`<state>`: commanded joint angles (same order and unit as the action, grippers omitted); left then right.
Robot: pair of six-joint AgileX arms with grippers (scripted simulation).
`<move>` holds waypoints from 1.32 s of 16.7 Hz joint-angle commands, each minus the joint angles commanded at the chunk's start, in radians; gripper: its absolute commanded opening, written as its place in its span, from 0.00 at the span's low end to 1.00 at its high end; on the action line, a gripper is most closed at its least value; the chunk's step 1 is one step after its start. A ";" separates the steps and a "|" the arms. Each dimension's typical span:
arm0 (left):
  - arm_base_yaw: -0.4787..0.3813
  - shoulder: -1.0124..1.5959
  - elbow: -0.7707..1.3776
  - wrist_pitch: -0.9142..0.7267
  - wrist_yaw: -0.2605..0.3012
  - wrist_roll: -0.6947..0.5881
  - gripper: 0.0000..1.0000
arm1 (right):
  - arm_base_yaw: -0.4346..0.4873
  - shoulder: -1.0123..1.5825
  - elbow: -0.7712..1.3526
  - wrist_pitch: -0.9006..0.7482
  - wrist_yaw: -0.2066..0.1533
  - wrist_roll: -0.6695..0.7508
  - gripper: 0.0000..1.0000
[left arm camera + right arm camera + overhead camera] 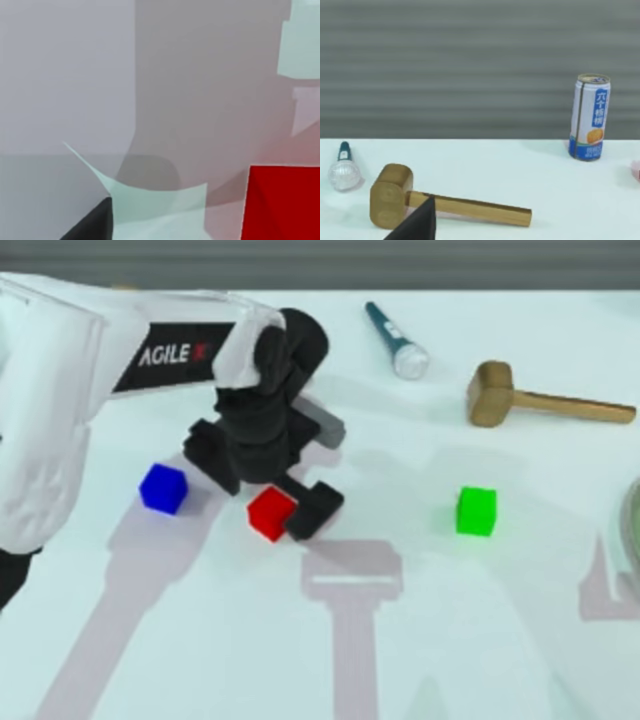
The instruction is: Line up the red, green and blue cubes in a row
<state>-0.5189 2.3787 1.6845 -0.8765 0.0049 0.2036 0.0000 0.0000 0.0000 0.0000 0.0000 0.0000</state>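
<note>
Left gripper [272, 502] is low over the table [420, 640], fingers spread either side of the red cube [271, 513], positioned to grasp or release. Blue cube [163, 488] sits just left; green cube [476, 511] well right. Right arm unseen.

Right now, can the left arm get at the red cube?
Probably yes. The left gripper is already down at the red cube, a finger against its right side, and nothing stands between them; the blue cube sits apart on the left.
</note>
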 joint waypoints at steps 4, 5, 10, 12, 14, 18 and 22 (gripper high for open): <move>0.000 0.000 0.000 0.000 0.000 0.000 0.70 | 0.000 0.000 0.000 0.000 0.000 0.000 1.00; 0.000 0.000 0.000 0.000 0.000 0.000 0.62 | 0.000 0.000 0.000 0.000 0.000 0.000 1.00; 0.000 0.000 0.000 0.000 0.000 0.000 0.25 | 0.000 0.000 0.000 0.000 0.000 0.000 1.00; 0.000 0.000 0.000 0.000 0.000 0.000 0.10 | 0.000 0.000 0.000 0.000 0.000 0.000 1.00; 0.000 0.000 0.000 0.000 0.000 0.000 0.00 | 0.000 0.000 0.000 0.000 0.000 0.000 1.00; 0.000 0.000 0.000 0.000 0.000 0.000 0.00 | 0.000 0.000 0.000 0.000 0.000 0.000 1.00; 0.001 -0.037 0.011 -0.012 0.007 -0.004 0.00 | 0.000 0.000 0.000 0.000 0.000 0.000 1.00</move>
<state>-0.5178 2.3418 1.6957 -0.8889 0.0117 0.2000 0.0000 0.0000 0.0000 0.0000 0.0000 0.0000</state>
